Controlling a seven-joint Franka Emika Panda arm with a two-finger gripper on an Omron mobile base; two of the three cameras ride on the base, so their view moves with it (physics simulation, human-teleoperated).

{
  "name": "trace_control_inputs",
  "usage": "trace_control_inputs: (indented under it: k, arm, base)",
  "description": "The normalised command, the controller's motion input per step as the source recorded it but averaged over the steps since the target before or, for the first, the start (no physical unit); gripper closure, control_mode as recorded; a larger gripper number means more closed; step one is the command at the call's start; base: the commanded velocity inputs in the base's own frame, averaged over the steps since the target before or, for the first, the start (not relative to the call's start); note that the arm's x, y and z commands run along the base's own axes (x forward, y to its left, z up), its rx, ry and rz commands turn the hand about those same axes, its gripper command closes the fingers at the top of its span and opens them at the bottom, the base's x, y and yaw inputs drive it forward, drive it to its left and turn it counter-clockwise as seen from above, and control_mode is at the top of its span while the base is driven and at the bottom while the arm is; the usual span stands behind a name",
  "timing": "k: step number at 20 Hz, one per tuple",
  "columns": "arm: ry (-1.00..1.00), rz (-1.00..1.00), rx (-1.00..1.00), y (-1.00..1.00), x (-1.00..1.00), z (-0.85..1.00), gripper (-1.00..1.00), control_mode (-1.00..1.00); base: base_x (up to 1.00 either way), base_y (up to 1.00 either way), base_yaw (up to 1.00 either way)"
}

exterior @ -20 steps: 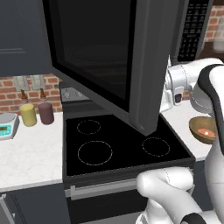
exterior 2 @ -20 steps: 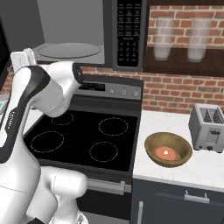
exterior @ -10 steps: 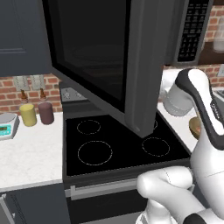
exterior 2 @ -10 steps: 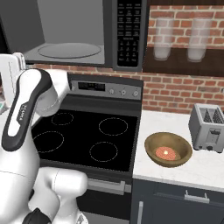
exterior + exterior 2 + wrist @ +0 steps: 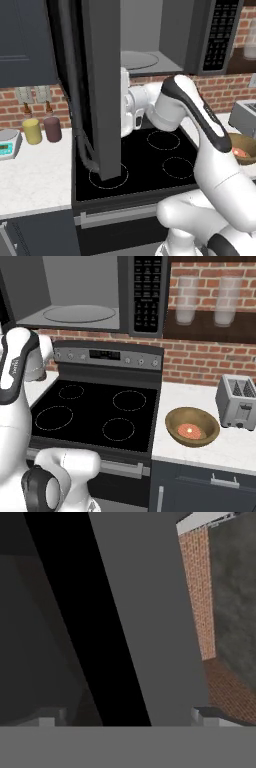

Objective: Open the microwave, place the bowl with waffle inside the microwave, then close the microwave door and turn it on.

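The microwave [image 5: 90,296] hung above the stove [image 5: 95,413] with the microwave door [image 5: 97,85] swung wide to its left, while the bowl [image 5: 192,426] holding the waffle [image 5: 190,430] sat on the bench [image 5: 220,448] right of the stove, beside the toaster [image 5: 239,401].

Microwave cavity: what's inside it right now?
The microwave holds just its round turntable on a light grey floor. The bowl with the waffle sits on the counter. The door hides the cavity's left edge.
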Motion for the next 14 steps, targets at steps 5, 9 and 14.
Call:
trace_control_inputs:
  k: [5, 9, 14]
  arm:
    - [-0.09, -0.02, 0.00, 0.38, -0.20, 0.00, -1.00, -1.00]
    - [-0.20, -0.24, 0.00, -0.88, -0.46, 0.00, -1.00, -1.00]
    - [-0.16, -0.23, 0.00, -1.00, -0.50, 0.00, -1.00, -1.00]
  base:
    - [0.00, 0.00, 0.00]
    - [0.00, 0.00, 0.00]
    - [0.00, 0.00, 0.00]
